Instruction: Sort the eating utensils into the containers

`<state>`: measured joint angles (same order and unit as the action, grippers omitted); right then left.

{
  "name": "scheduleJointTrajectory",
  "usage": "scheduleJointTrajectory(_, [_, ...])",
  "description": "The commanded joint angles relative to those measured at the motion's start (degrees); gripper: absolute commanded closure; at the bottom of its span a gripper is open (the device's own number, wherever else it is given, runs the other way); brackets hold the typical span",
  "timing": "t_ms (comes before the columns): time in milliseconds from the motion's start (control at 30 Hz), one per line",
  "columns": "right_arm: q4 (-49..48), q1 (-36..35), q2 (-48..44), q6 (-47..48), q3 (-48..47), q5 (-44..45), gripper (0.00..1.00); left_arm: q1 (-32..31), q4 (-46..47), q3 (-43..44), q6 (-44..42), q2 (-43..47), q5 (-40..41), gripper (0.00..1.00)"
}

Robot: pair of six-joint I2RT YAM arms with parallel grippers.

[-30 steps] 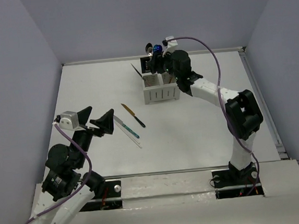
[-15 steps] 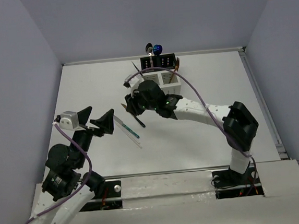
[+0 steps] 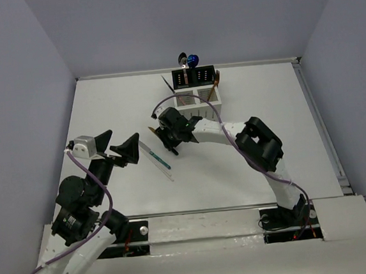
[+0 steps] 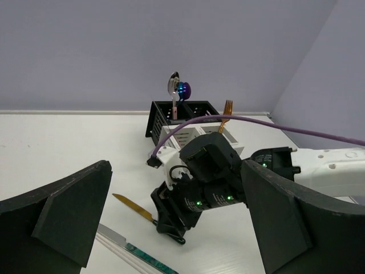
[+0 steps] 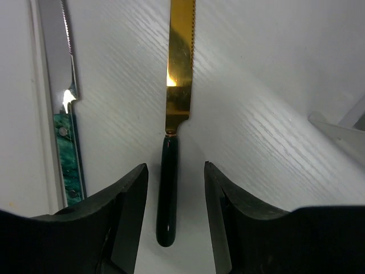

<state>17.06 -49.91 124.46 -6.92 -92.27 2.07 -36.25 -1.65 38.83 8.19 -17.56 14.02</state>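
Observation:
A knife with a gold blade (image 5: 181, 57) and a black handle (image 5: 167, 188) lies flat on the white table. My right gripper (image 5: 175, 167) is down over it, open, with the handle between the jaws and a gap on each side. The top view shows this gripper (image 3: 169, 144) left of the caddy of containers (image 3: 195, 88). A teal-handled knife (image 3: 158, 159) lies beside it with a pale slim utensil along its far side. My left gripper (image 3: 124, 142) hovers wide open and empty, west of both knives. Spoons (image 4: 174, 85) and a gold fork (image 4: 227, 108) stand in the containers (image 4: 188, 123).
A dark utensil (image 3: 165, 84) leans out of the caddy's left side. The right arm's purple cable (image 4: 274, 128) arcs above the table between the caddy and the arm. Grey walls close in the table on three sides.
My right arm has swung from the caddy down and left to the black-handled knife and lowered its jaws round the handle. The left arm has not moved.

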Motion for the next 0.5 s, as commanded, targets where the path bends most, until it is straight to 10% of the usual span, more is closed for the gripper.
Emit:
scheduleJointTrajectory(0, [1.1,-0.3,1.3,-0.5,-4.5,1.5,0.52,0.3,2.1,-0.6,0.2,-0.6,0.2,0.01])
scheduleJointTrajectory(467, [10.0,-1.3,6.8,1.0,-9.8,6.5,0.79,0.3,2.0,-0.6,0.3,0.0,0.1,0.01])
